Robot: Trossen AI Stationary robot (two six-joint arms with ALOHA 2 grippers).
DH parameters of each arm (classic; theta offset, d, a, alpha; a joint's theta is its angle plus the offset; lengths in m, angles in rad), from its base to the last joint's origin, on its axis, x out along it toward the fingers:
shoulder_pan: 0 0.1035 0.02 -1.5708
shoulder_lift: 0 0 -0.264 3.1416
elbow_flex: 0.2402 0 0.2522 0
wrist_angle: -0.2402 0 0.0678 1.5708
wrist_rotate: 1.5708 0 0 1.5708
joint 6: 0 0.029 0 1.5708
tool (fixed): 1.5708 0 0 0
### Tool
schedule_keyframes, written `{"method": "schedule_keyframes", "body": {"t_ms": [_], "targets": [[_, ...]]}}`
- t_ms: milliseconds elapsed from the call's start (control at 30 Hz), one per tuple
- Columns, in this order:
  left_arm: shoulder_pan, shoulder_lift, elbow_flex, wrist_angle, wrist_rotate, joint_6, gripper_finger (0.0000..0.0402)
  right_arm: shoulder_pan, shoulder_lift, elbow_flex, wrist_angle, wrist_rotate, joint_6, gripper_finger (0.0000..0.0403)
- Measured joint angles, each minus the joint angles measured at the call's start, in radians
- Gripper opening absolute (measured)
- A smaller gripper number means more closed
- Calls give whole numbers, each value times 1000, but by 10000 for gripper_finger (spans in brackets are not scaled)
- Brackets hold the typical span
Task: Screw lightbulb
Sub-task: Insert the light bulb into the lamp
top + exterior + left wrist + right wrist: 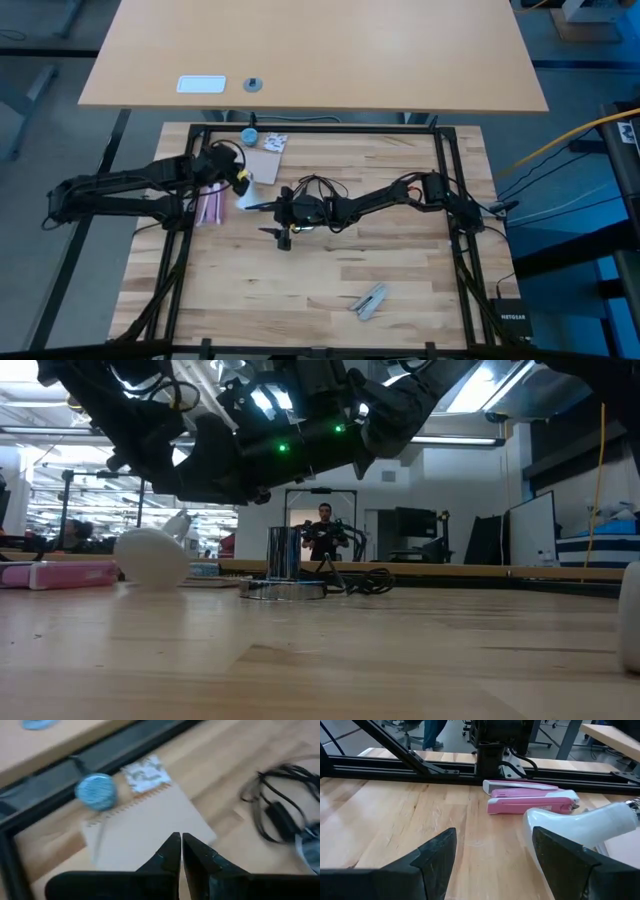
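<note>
On the wooden worktop [330, 285], the lightbulb [245, 198] lay on its side at about ten o'clock from the centre, just beside a pink stapler [211, 206] that sat at its nine o'clock. In the low view the lightbulb [152, 556] rested on the wood with its narrow neck tilted upward.

The left pincer [243, 178] hovered at the lightbulb's twelve o'clock, over a tan notebook [262, 163], and its two dark fingers [167, 857] were pressed together with nothing between them. Its own camera looked down on that notebook [150, 827], with a blue round cap [96, 791] near the notebook's corner and a black cord [272, 795] off to the side.

The right pincer [282, 222] sat near the middle of the worktop, at about four o'clock from the lightbulb, with its fingers spread wide and empty. In its wrist view the lightbulb [580, 825] lay ahead of one finger [570, 862], and whether they touched could not be told; the pink stapler [532, 800] lay beyond.

A silver disc [283, 588] with a cord stood on the worktop in the low view. A grey clip-like tool [370, 301] lay at about five o'clock. A person [324, 525] stood far back in the room.
</note>
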Motion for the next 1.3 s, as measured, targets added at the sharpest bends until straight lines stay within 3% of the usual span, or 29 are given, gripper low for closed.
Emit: {"method": "schedule_keyframes", "body": {"t_ms": [167,233,333,400,500,667,800,933,1000,1167,1300], "targets": [[1,3,0,-13,102,10,9,0,0,0,5,-1,-5,266],[2,4,0,-75,214,-62,9,0,0,0,5,-13,-5,266],[-15,4,-1,-223,483,-188,9,0,0,0,5,-36,-5,266],[-41,0,-2,-275,572,-213,9,0,0,0,5,-35,-5,266],[-76,-2,0,-336,528,-217,9,0,0,0,6,-35,-5,266],[-88,-2,-8,-276,266,-258,9,0,0,0,6,-15,-5,266],[-81,6,-64,-42,68,-195,9,0,-4,0,3,-51,-5,266],[-55,24,-186,309,-46,36,9,-1,-50,-2,-79,-81,-11,266],[-44,35,-232,389,-10,38,9,0,-69,0,-92,-45,-28,266],[-55,33,-260,352,242,-99,9,0,-85,0,-96,-17,-78,266],[-84,2,-242,422,379,-20,8,0,-85,0,-102,-39,-82,266]]}}
